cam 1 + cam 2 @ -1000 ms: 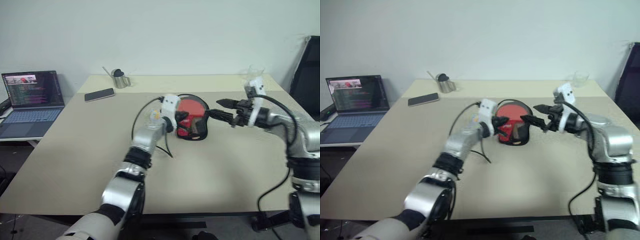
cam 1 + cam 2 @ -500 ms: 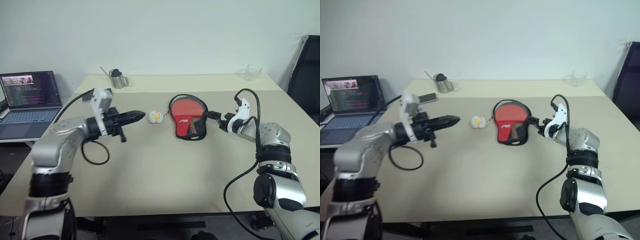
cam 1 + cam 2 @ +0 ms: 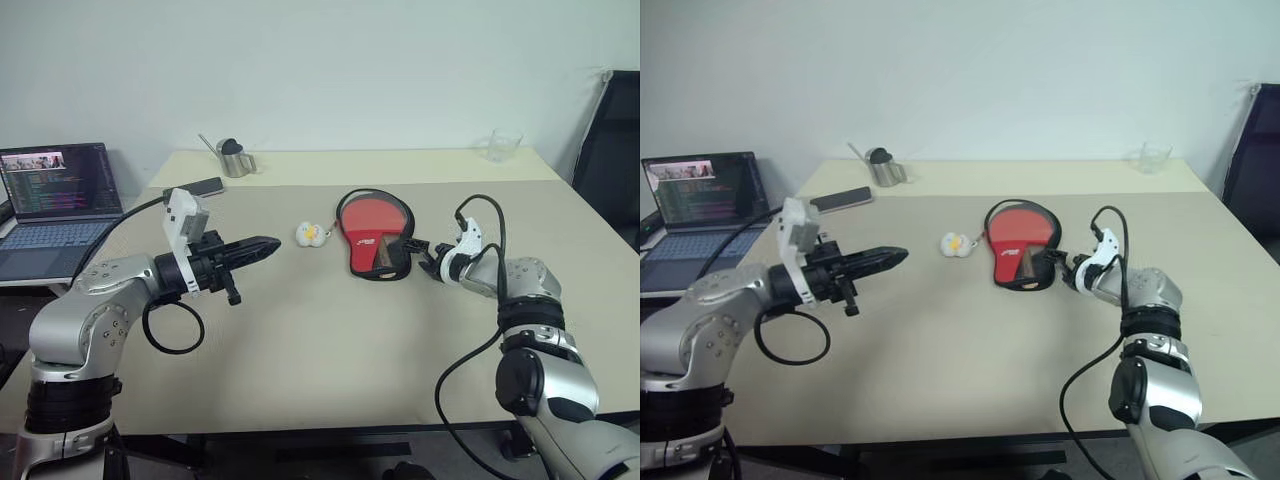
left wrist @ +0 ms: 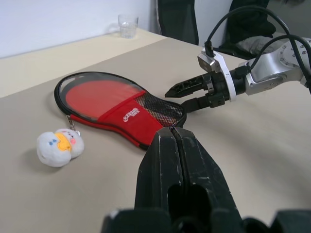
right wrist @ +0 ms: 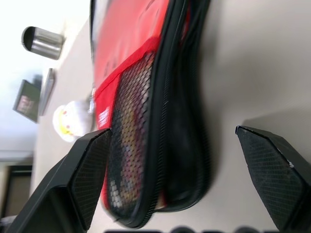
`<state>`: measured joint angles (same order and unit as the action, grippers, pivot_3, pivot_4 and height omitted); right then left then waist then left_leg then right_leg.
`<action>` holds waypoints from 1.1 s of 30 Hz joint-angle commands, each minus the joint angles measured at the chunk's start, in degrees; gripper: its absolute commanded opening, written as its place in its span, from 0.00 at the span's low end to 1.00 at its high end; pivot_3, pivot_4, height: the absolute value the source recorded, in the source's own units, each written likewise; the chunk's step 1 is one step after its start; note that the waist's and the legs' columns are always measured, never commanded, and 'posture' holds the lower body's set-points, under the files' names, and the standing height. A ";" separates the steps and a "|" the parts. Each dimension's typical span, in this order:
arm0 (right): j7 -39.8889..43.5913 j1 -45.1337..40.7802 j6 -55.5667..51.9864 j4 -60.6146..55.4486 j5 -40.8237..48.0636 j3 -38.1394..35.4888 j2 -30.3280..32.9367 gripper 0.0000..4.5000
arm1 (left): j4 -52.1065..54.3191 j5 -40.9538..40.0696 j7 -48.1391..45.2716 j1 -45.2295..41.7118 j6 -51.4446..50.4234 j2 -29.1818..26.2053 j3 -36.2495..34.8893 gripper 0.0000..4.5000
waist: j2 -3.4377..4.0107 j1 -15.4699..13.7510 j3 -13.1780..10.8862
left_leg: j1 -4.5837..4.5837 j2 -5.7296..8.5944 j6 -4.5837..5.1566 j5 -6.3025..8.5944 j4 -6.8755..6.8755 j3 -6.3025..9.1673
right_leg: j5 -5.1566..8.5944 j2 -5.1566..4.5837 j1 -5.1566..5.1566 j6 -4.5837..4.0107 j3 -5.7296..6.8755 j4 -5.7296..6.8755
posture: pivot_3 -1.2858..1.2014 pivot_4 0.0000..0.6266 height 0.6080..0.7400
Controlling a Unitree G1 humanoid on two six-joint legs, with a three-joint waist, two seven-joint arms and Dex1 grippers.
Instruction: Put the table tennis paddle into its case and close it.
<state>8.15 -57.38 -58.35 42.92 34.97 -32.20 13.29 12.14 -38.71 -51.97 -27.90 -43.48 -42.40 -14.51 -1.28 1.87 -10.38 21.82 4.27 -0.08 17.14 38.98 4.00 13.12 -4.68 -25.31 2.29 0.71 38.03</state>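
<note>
Having pulled back from the case (image 3: 375,236), the left tool (image 3: 262,246) hangs shut and empty, while the right tool (image 3: 418,252) has dropped wide open to its handle end; the paddle seems already inside, so closing remains

Measured against the case (image 3: 376,236): 1 second ago the left end effector (image 3: 268,245) hovered right at the case's left edge, partly covering it. It has since pulled well away to the left and now hangs over bare surface (image 3: 320,340), fingers pressed together, tips pointing back toward the case. That retreat uncovered the small plush toy (image 3: 309,233) lying just left of the case. The right end effector (image 3: 412,252) was raised off to the case's right; it has dropped and rolled, and now sits low at the case's narrow handle end, fingers spread on either side of it.
</note>
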 commanded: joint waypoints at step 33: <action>-9.52 3.19 4.59 -5.52 5.21 -1.53 -10.45 0.46 | 2.34 -0.91 3.51 -2.70 0.66 -0.60 1.78 0.00 | 0.01 1.50 0.05 | -0.26 -0.09 0.01 0.01 -0.02 -0.07 | -0.04 0.15 0.11 -0.06 -0.15 0.10 | 0.52 0.24 1.00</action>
<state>-1.41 -53.71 -54.32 37.71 39.50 -34.33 3.05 12.87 -39.13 -48.69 -29.36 -43.48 -42.50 -11.94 -1.27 3.37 -10.33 21.57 4.18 -0.07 17.15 38.95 3.93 13.08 -4.52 -25.20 2.24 0.56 38.12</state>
